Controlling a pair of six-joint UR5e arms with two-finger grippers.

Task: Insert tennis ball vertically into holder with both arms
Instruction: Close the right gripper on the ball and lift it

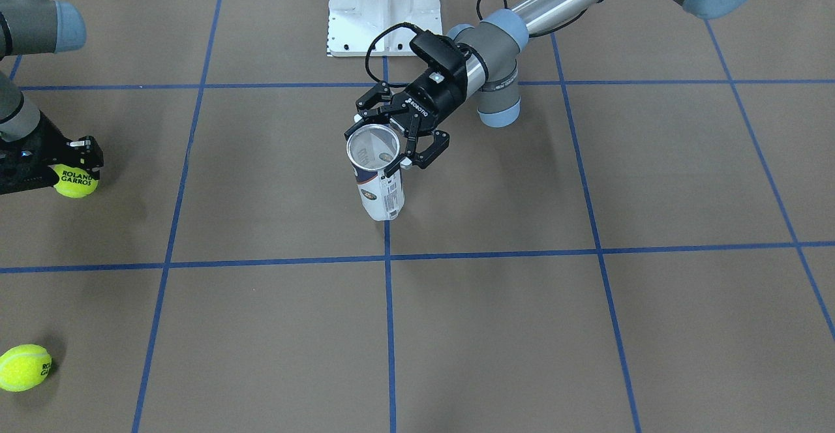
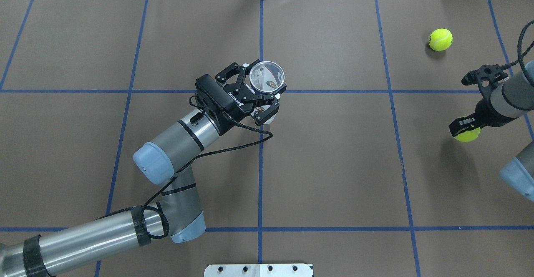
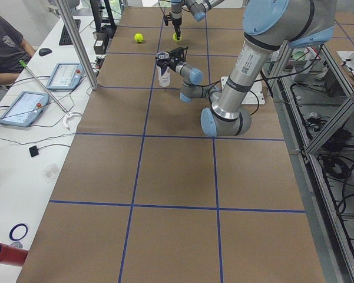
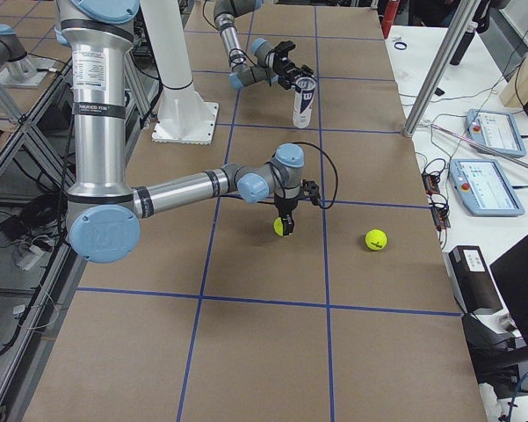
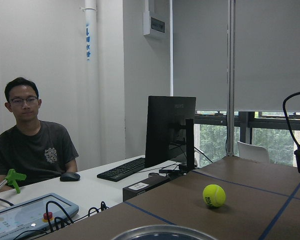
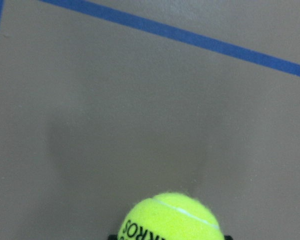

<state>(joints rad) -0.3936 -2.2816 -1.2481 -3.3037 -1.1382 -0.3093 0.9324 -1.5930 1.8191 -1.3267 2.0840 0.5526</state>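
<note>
The left gripper point(image 2: 259, 97) reaches level over the brown table point(image 2: 333, 164), clamped around the upright holder point(image 1: 378, 179) at centre. Far right, the right gripper point(image 2: 466, 129) points down, gripping a tennis ball point(image 2: 467, 134). Beyond lies a second ball point(image 2: 440, 39).

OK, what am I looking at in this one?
Two arms are working on getting a tennis ball into a can. The left gripper holds the clear holder upright near its open top, at the middle of the table. The right gripper is shut on a tennis ball, off to the side and apart from the holder. A second ball lies loose on the table. Nothing is in the holder yet.
</note>
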